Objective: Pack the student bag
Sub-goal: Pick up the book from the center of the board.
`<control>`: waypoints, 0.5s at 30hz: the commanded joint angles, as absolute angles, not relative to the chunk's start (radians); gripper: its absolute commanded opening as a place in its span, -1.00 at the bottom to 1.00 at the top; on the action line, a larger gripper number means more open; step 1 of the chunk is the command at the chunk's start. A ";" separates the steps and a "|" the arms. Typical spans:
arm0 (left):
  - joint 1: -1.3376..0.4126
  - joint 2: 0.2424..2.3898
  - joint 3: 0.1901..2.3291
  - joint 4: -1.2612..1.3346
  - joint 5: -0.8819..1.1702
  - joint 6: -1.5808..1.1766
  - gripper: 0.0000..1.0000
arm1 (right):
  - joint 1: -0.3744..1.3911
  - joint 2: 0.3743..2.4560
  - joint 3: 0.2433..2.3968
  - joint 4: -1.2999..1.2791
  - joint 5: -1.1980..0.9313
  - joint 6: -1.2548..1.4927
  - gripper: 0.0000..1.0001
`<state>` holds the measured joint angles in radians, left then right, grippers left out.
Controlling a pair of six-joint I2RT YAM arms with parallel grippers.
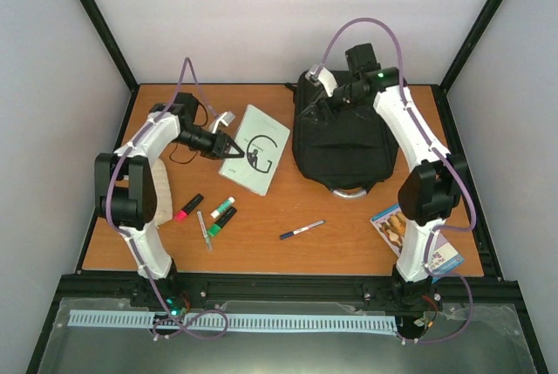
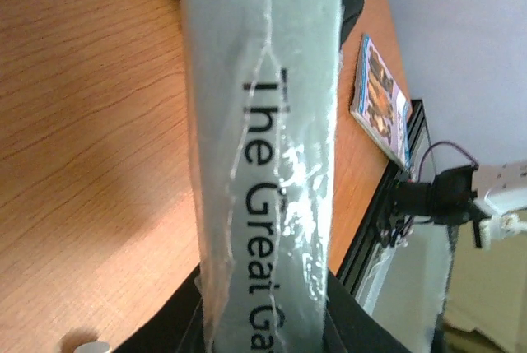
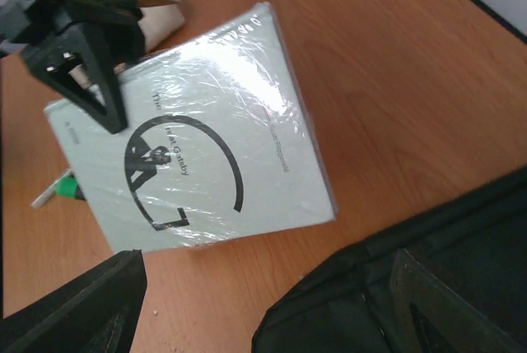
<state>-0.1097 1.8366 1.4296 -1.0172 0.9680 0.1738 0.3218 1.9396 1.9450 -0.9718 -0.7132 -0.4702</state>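
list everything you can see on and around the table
student bag: one, black, far side, right of centre
book: one, pale green, left of the bag
highlighter: one, pink and black, near left
green markers: two, green, right of the highlighter
clear pen: one, see-through, beside the markers
blue pen: one, blue and white, near centre
booklet: one, multicoloured, near right, partly under the right arm
pale object: one, cream, by the left arm, unclear what
table: one, brown wood
left end effector: one, black, closed on the book's edge
right end effector: one, black, open over the bag's far end
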 commanded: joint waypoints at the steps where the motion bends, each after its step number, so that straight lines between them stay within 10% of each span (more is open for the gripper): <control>1: -0.121 1.720 1.523 -1.178 1.007 0.468 -0.99 | 0.308 1.942 2.009 -1.140 -0.927 -0.691 0.67; 15: -0.190 1.464 1.499 -1.201 0.938 0.768 -0.98 | 0.395 1.961 2.057 -1.128 -1.021 -0.720 0.83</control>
<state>-0.1532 1.5024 1.4544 -1.2060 0.8848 0.6434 0.3565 1.9415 2.0071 -1.1160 -0.9604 -0.6853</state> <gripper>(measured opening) 0.236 0.922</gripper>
